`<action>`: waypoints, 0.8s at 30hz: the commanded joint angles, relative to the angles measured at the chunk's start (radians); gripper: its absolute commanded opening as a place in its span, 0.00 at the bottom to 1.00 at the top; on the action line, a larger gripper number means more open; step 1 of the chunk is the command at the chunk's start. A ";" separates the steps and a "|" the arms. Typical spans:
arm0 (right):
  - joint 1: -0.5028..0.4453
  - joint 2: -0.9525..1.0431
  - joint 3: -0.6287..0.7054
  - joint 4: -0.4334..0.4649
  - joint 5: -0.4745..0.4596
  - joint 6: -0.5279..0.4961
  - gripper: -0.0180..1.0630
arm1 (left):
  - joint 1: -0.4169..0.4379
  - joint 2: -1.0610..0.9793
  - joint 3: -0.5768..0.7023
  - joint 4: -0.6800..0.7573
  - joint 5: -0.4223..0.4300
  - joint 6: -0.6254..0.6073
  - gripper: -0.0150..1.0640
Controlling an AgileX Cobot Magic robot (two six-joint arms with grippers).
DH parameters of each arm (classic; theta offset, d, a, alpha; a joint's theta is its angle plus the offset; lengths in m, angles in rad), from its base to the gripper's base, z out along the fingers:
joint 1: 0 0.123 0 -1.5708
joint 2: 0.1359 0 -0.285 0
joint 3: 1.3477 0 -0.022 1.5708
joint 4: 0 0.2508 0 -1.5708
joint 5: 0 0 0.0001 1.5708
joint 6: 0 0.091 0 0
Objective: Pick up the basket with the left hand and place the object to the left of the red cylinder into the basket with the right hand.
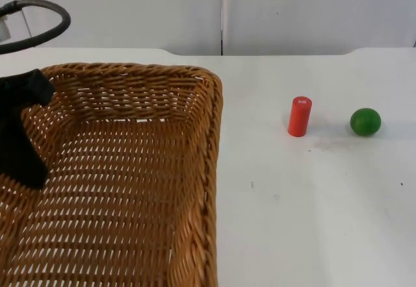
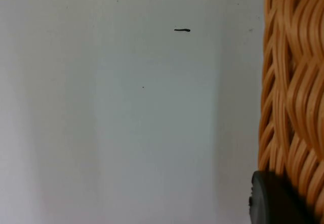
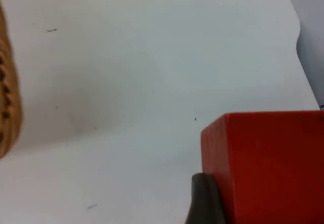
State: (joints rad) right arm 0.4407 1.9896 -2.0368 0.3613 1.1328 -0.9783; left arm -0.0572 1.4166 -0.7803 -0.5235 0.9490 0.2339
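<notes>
The left gripper (image 1: 26, 163) is clamped on the near-left wall of the wicker basket (image 1: 130, 170), which it holds up close under the top camera; in the left wrist view a fingertip (image 2: 276, 198) lies against the woven rim. The right gripper (image 3: 223, 203) grasps a red block (image 3: 268, 168), carried high above the white bench (image 1: 312, 202) with the basket's edge well off to one side. On the bench the red cylinder (image 1: 299, 116) stands upright and a green ball (image 1: 365, 121) sits just beyond it, on the side away from the basket. The risk I see is a miss — the block appears still well clear of the basket's opening, so letting go too soon would drop it on the bench. A grip on one wall only could also let the basket tilt when the block lands.
</notes>
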 commanded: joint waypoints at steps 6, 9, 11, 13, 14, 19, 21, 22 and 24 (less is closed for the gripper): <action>-0.001 -0.058 -0.007 -0.066 0.060 0.102 0.02 | -0.003 -0.010 -0.002 -0.033 0.003 -0.004 0.01; 0.002 -0.069 -0.007 -0.071 0.071 0.133 0.02 | -0.003 -0.010 -0.002 -0.033 0.003 0.006 0.01; 0.002 -0.072 -0.007 -0.073 0.076 0.136 0.02 | -0.003 -0.010 -0.002 -0.033 0.003 0.008 0.01; 0.003 -0.080 -0.007 -0.071 0.082 0.160 0.02 | -0.003 -0.010 -0.002 -0.035 0.003 0.013 0.01; 0.012 -0.083 -0.007 -0.075 0.082 0.174 0.02 | -0.003 -0.010 -0.002 -0.035 0.003 0.015 0.01; 0.032 -0.087 -0.007 -0.077 0.088 0.185 0.02 | -0.003 -0.010 -0.002 -0.035 0.003 0.015 0.01; 0.050 -0.087 -0.007 -0.077 0.088 0.191 0.02 | -0.003 -0.010 -0.002 -0.035 0.003 0.015 0.01; 0.064 -0.087 -0.007 -0.080 0.088 0.207 0.02 | -0.003 -0.010 -0.002 -0.035 0.003 0.015 0.01; 0.077 -0.087 -0.007 -0.086 0.088 0.219 0.02 | -0.003 -0.010 -0.002 -0.035 0.003 0.015 0.01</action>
State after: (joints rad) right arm 0.4998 1.9195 -2.0368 0.2710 1.2231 -0.7762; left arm -0.0572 1.4166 -0.7803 -0.5235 0.9490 0.2457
